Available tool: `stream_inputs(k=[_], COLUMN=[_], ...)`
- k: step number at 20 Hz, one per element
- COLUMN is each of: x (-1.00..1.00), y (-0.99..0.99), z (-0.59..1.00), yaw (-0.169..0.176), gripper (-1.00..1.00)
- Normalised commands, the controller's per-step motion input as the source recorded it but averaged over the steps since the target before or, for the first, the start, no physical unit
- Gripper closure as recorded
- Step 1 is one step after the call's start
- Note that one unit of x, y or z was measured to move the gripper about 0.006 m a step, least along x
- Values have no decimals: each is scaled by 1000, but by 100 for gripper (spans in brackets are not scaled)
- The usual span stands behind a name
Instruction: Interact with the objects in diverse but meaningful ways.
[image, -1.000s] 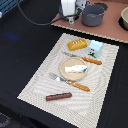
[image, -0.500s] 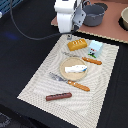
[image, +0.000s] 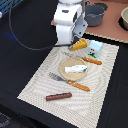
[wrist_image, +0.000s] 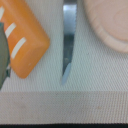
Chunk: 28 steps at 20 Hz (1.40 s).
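My gripper (image: 71, 46) hangs low over the far edge of the placemat, just to the exterior view's left of the yellow bread-like block (image: 79, 45). Its fingers show below the white hand. In the wrist view the block (wrist_image: 22, 42) looks orange with white stripes, beside a knife blade (wrist_image: 67, 45) and the rim of a wooden plate (wrist_image: 110, 27). The white tube (image: 75, 68) lies on the plate (image: 64, 73). The pale blue carton (image: 95, 47) stands beside the block. The brown sausage stick (image: 58, 96) lies near the front. The grey pot (image: 95, 14) stands at the back.
A striped beige placemat (image: 40, 82) carries an orange-handled knife (image: 92, 61) and an orange-handled fork (image: 72, 82). A bowl (image: 124, 17) sits at the back right on a brown surface. A black cable (image: 22, 42) loops on the dark table to the left.
The arm has come from the back edge forward and down over the placemat, ending close beside the yellow block. The objects have not moved.
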Motion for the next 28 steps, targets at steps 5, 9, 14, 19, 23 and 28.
stream_inputs(k=[5, 9, 14, 19, 23, 28], x=[375, 425, 543, 696, 534, 579], y=[-470, -501, -456, -338, -73, -43], z=[0, 2, 85, 191, 12, 119], yaw=[109, 43, 0, 0, 17, 3], gripper=[-100, -100, -100, -100, -100, -100])
